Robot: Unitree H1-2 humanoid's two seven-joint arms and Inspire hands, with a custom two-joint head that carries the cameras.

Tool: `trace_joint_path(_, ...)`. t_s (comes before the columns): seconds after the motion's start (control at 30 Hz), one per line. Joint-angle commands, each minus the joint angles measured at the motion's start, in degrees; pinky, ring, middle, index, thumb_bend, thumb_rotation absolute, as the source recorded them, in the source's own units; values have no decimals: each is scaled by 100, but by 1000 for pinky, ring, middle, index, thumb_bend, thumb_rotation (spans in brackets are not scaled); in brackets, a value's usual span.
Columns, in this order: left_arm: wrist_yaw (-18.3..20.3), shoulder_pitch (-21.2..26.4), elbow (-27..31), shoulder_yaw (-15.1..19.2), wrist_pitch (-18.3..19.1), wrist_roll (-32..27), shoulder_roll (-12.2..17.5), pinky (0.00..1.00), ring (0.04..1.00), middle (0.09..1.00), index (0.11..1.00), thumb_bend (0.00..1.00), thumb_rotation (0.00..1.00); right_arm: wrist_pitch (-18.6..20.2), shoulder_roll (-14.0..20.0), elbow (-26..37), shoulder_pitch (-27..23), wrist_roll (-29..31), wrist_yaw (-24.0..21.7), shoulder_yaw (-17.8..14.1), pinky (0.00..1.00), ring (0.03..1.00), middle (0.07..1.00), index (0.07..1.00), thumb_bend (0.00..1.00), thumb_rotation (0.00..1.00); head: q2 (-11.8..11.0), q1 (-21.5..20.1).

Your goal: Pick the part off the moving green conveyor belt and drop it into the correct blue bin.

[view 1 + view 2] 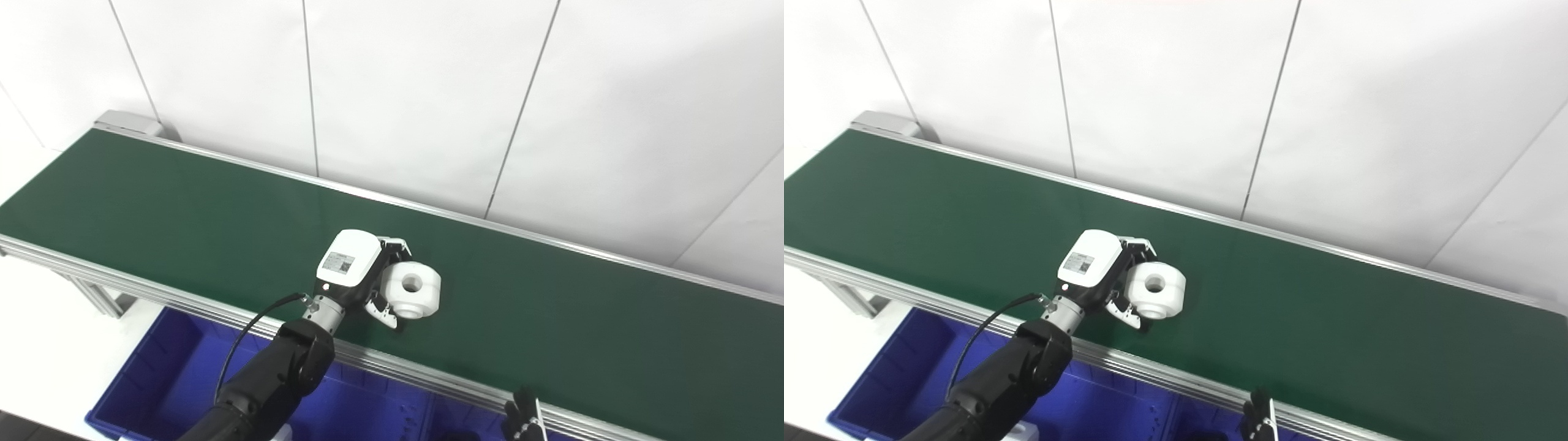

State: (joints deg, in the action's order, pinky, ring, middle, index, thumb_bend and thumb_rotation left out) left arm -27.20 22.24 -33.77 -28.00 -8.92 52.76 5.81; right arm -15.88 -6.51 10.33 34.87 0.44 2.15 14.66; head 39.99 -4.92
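Part (414, 289), white with a centre hole, is pinched by the left hand (373, 275) just over the belt (184, 208); grip should be kept firm while it is carried to the bin (165, 367); right hand (523, 419) barely seen, state untellable.

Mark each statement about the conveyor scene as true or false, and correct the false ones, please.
1. The left hand is at the white part. True.
2. The white part has a round hole on top. True.
3. The part lies inside the blue bin. False: it is over the green belt.
4. The belt carries several parts. False: only one shows.
5. The right hand holds the part. False: it is low by the belt's near rail, away from the part.
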Motion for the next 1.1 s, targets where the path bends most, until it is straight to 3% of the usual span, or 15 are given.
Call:
trace_joint_path(0.0,-8,146,135,-20,90,-10,-50,330,373,466,502,522,0,-53,-304,201,108,-72,-1,272,1000,1000,1000,1000,822,970,1,-20)
trace_joint_path(0.23,310,76,430,27,55,-160,78,341,390,482,493,523,0,-81,-297,146,66,-132,6,265,1000,1000,1000,1000,824,975,17,-86)
trace_joint_path(0.37,651,64,892,111,74,-252,251,351,400,471,499,523,0,15,-297,214,63,-107,6,255,1000,1000,1000,1000,828,960,153,18)
trace_joint_path(0.57,1416,-73,2139,387,390,-394,492,348,409,462,505,522,0,255,-256,554,87,-30,11,238,1000,1000,1000,1000,807,965,581,450)
trace_joint_path(0.63,1591,-178,2546,468,495,-413,537,359,415,466,503,522,0,305,-233,626,89,39,21,212,1000,1000,1000,1000,803,967,534,593)
trace_joint_path(0.77,1879,-663,3518,625,644,-349,712,405,442,480,493,522,0,322,-150,666,92,225,-5,155,1000,1000,1000,1000,808,953,529,702)
trace_joint_path(0.97,2493,-1472,4887,948,1039,-343,758,472,486,491,484,523,0,771,-27,1092,27,427,44,0,1000,1000,999,1000,813,939,1068,1123)
trace_joint_path(1.07,2744,-1781,5394,1119,1164,-318,799,489,490,488,487,524,0,963,51,1267,-46,500,41,-118,1000,999,993,1000,805,927,1118,1214)
